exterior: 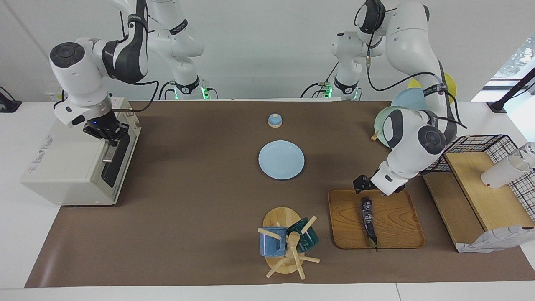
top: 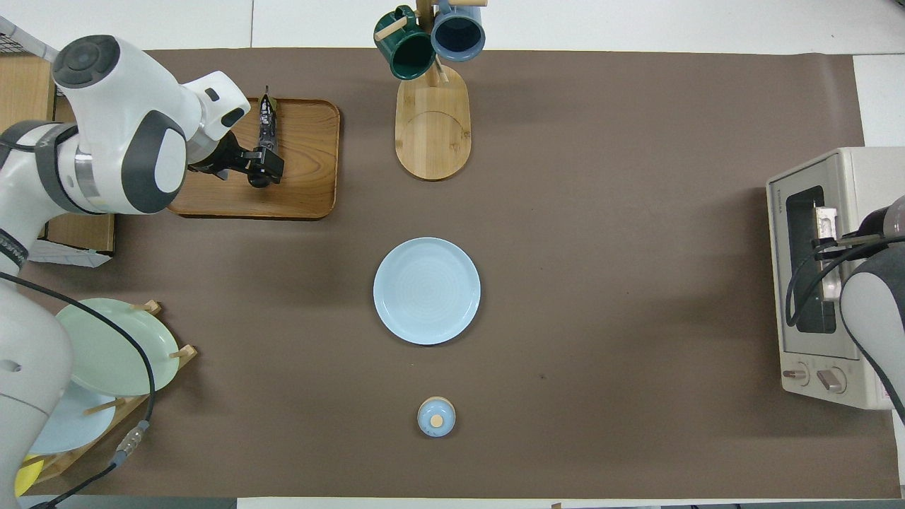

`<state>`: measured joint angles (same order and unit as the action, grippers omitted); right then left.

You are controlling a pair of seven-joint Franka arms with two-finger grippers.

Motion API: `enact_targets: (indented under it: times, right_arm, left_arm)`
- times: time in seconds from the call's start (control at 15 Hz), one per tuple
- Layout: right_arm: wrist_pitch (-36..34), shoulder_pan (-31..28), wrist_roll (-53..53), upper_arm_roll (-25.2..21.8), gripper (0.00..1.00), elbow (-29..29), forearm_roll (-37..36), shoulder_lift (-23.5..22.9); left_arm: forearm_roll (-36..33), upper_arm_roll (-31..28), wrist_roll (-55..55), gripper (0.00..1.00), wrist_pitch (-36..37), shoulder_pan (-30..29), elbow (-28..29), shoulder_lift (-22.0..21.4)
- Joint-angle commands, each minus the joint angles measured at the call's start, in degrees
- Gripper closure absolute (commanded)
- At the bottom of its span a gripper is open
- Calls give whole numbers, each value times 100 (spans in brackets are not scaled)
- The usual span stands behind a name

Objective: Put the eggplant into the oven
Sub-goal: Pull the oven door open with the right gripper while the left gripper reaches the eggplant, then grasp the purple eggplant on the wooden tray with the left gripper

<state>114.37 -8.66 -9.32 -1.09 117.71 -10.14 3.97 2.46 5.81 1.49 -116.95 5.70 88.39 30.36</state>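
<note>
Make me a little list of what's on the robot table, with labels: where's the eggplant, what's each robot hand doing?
eggplant: eggplant lies on the wooden tray, toward the left arm's end of the table
oven: oven stands at the right arm's end
oven door: handle is gripped; I cannot tell if the door is ajar
left gripper: left gripper open, over the eggplant's nearer end, not holding it
right gripper: right gripper shut on the oven's door handle
middle of table: blue plate, small blue lidded jar
also: mug rack with two mugs
</note>
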Motion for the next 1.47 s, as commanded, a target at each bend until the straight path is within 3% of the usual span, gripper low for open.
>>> enact_targets:
  times: [0.0,0.6,0.74,0.87,0.94,1.07,1.14,1.4]
  right_arm:
    - [279,-153,-131,56,100,296,-50,34]
    - [525,48,-26,82,100,410,38,-133]
    - [630,67,141,82,100,489,56,-230]
    - [762,102,238,82,100,586,56,-221]
    - [789,128,273,91,100,621,65,-213]
    - [894,303,483,91,100,717,65,-177]
    - [894,365,615,91,100,735,65,-177]
    - [929,401,686,82,100,753,65,-238]
  left_arm:
    - [-254,-45,228,0,-302,80,-173,225]
    - [-465,-53,536,0,-628,115,-85,348]
    - [-518,-54,562,6,-628,133,-23,348]
    - [-544,-53,563,22,-619,133,-23,348]
    - [-544,-53,563,39,-602,133,-23,348]
    - [-553,-53,571,85,-523,124,-67,339]
    - [-553,-53,563,100,-400,124,-102,339]
    - [-422,-19,563,100,-145,176,-225,217]
